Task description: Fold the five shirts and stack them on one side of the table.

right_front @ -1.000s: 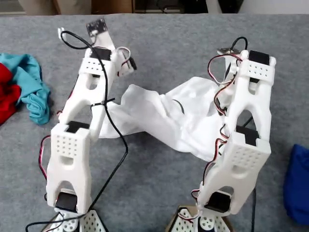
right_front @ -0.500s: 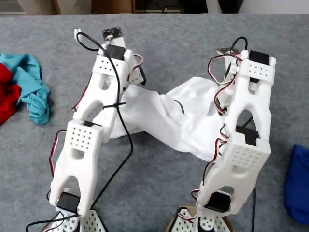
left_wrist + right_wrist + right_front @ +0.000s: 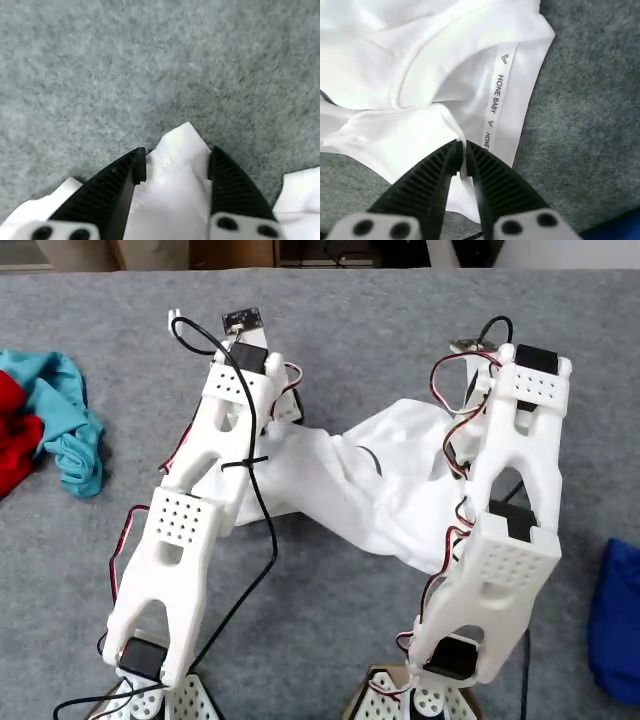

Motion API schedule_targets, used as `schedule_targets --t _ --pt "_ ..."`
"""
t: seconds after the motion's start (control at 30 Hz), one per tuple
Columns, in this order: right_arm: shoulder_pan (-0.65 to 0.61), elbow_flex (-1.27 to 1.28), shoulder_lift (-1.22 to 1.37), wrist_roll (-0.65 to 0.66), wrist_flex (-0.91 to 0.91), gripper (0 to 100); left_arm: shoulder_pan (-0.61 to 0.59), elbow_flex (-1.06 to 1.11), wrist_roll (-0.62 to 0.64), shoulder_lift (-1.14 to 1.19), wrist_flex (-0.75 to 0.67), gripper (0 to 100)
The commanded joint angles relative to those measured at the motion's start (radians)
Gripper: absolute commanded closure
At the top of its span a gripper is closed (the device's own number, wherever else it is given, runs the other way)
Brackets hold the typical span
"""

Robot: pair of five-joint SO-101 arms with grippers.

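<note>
So the table (image 3: pixel 400 310) is covered in grey, fuzzy, matt felt-like cloth, and the white shirt (image 3: pixel 330 480) on it looks like smooth soft knit, no shine. Both arms (image 3: pixel 185 540) are matt white plastic, jaws black plastic with ribbed inner faces; teal shirt (image 3: pixel 65 430) at 9 o'clock is soft cloth too.

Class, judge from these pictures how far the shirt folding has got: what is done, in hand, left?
Done: nothing visibly; no folded stack lies on the table. In hand: the white shirt lies crumpled mid-table, the right gripper shut on a fold, the left gripper open around a corner. Left: folding it, then the teal shirt and red shirt heaped at one edge and the blue shirt at the other.
</note>
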Motion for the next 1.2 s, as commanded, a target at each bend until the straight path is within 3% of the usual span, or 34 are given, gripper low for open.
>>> schedule_targets --t 0.0,0.67,0.87,1.17 --pt "-0.015 -0.041 -0.002 0.009 0.002 99.2 -0.011 -0.057 0.003 -0.005 0.000 84" --pt "-0.013 -0.041 -0.002 0.008 0.006 99.2 -0.006 -0.044 0.008 0.005 -0.002 85" --pt "-0.013 -0.041 -0.002 0.008 0.006 99.2 -0.006 -0.054 0.008 0.005 0.006 98" --pt "-0.012 -0.041 -0.002 0.008 0.006 99.2 -0.006 -0.054 0.009 -0.004 0.009 98"
